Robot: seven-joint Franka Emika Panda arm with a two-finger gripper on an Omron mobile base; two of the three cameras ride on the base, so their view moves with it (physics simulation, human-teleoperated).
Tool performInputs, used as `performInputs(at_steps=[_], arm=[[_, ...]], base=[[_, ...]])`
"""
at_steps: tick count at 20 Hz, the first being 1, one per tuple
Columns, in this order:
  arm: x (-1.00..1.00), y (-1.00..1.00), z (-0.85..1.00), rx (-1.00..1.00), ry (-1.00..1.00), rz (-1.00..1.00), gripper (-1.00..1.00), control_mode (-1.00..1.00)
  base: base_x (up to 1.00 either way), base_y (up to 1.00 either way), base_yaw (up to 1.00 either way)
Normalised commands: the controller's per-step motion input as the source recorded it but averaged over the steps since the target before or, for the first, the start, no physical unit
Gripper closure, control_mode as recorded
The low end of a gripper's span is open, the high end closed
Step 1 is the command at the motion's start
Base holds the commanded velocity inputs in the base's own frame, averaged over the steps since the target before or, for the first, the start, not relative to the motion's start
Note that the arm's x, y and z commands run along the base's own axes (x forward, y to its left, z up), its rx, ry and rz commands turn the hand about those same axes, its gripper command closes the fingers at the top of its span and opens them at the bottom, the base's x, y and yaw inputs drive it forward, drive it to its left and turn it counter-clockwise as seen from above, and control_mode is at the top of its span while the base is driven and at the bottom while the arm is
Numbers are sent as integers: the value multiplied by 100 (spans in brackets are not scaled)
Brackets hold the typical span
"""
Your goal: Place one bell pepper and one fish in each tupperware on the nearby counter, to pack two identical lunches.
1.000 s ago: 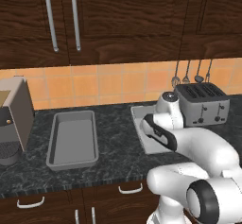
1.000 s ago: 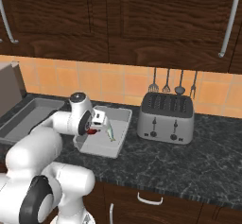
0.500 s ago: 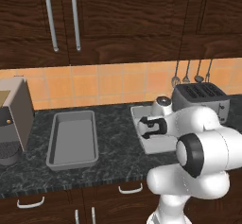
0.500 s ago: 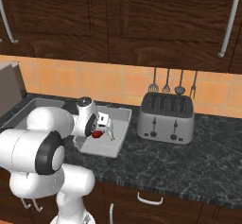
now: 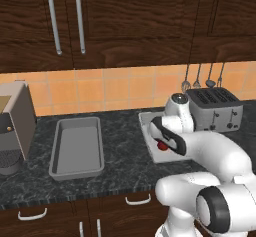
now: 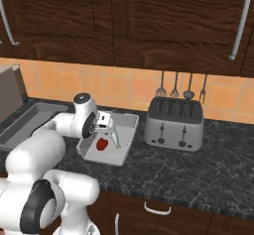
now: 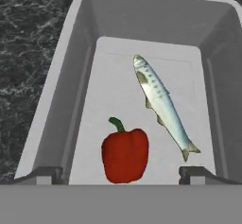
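Note:
A red bell pepper [image 7: 124, 154] and a silver fish [image 7: 163, 105] lie side by side on the floor of the right tupperware [image 7: 71, 100]. My gripper [image 7: 120, 175] hangs open just above the pepper, with its fingertips wide apart on either side and touching nothing. In the right base view, the gripper [image 6: 104, 128] is over this tupperware [image 6: 128, 118], with the pepper [image 6: 102, 144] and fish [image 6: 115, 139] below it. The left base view shows the pepper [image 5: 162, 146] in the same tray [image 5: 148, 117]. A second tupperware [image 5: 77, 148] sits empty to the left on the dark counter [image 5: 125, 156].
A steel toaster [image 6: 173, 125] stands right of the filled tray, with utensils [image 6: 174, 88] hanging on the tiled wall behind it. A boxy coffee machine [image 5: 12, 126] occupies the counter's far left. Dark wooden cabinets [image 5: 125, 21] hang overhead.
The gripper has opened wide and let go of the red bell pepper, which now rests in the right tray beside the fish. The arm's elbow has swung and settled.

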Motion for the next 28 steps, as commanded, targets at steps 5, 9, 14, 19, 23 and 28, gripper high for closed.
performInputs(at_steps=[5,9,14,19,23,28], arm=[[-100,0,60,0,-19,0,-100,-100],[-100,9,25,0,-19,0,-100,-100],[-98,14,17,0,-22,2,-100,-100],[-19,3,0,0,-3,1,-100,100],[0,0,0,0,0,0,-100,100],[0,0,0,0,0,0,-100,100]], base=[[0,0,0],[0,0,0],[0,0,0],[-80,6,0],[-100,-66,-13],[-82,-99,-22]])
